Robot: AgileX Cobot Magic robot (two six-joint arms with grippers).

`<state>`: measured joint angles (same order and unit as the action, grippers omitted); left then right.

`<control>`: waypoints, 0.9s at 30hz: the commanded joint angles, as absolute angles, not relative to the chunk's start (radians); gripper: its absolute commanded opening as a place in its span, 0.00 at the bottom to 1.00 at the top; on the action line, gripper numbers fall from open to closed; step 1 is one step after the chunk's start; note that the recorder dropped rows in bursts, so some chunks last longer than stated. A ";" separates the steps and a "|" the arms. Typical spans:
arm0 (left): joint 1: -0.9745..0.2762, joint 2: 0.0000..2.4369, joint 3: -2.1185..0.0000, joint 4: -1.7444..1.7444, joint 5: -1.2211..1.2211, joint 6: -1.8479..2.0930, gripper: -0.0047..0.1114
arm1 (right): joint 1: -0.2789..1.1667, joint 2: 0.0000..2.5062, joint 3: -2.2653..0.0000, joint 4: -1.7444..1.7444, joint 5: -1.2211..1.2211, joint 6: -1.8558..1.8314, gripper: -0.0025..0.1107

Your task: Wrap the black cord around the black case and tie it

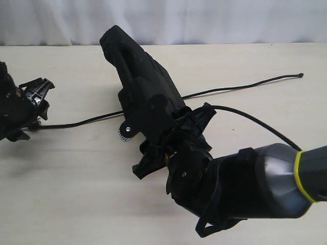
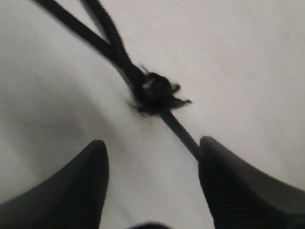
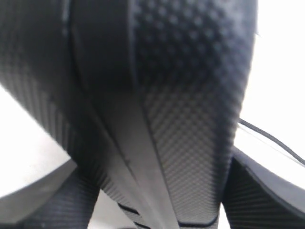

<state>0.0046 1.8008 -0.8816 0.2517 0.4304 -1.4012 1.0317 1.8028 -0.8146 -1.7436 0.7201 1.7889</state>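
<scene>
The black case (image 1: pixel 140 71) is held tilted up off the table in the middle, its handle end pointing to the back left. My right gripper (image 1: pixel 145 148) is shut on its near end; in the right wrist view the textured case (image 3: pixel 190 71) fills the space between both fingers (image 3: pixel 248 191). The black cord (image 1: pixel 240 87) lies on the table, passing behind the case from its knotted tip at the far right to my left gripper (image 1: pixel 30 115). In the left wrist view the cord's knot (image 2: pixel 155 90) lies just ahead of the open left gripper (image 2: pixel 150 143), and the strand runs against one fingertip (image 2: pixel 214 157).
The light table (image 1: pixel 76 194) stretches to a white backdrop (image 1: pixel 204 20) at the back. A thicker smooth arm cable (image 1: pixel 255 120) arcs from the right wrist toward the right edge. The bulky grey right arm (image 1: pixel 271 178) fills the near right.
</scene>
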 commanded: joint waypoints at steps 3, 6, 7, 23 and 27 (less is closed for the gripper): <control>0.121 1.828 -0.852 0.252 0.360 -1.467 0.50 | 1.027 1.788 -0.814 -1.744 0.681 1.802 0.06; 0.132 1.854 -0.852 0.252 0.297 -1.462 0.50 | 1.027 1.788 -0.811 -1.744 0.681 1.802 0.06; 0.130 1.866 -0.852 0.252 0.262 -1.462 0.50 | 1.027 1.788 -0.811 -1.744 0.681 1.802 0.06; 0.116 1.959 -0.850 0.248 0.141 -1.459 0.24 | 1.025 1.788 -0.811 -1.744 0.708 1.802 0.06; 0.116 1.963 -0.850 0.250 0.150 -1.459 0.04 | 1.025 1.788 -0.811 -1.744 0.708 1.802 0.06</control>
<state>0.1232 1.9365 -0.8580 0.2517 0.1041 -1.4566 1.0299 1.7990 -0.8128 -1.7412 0.7139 1.7889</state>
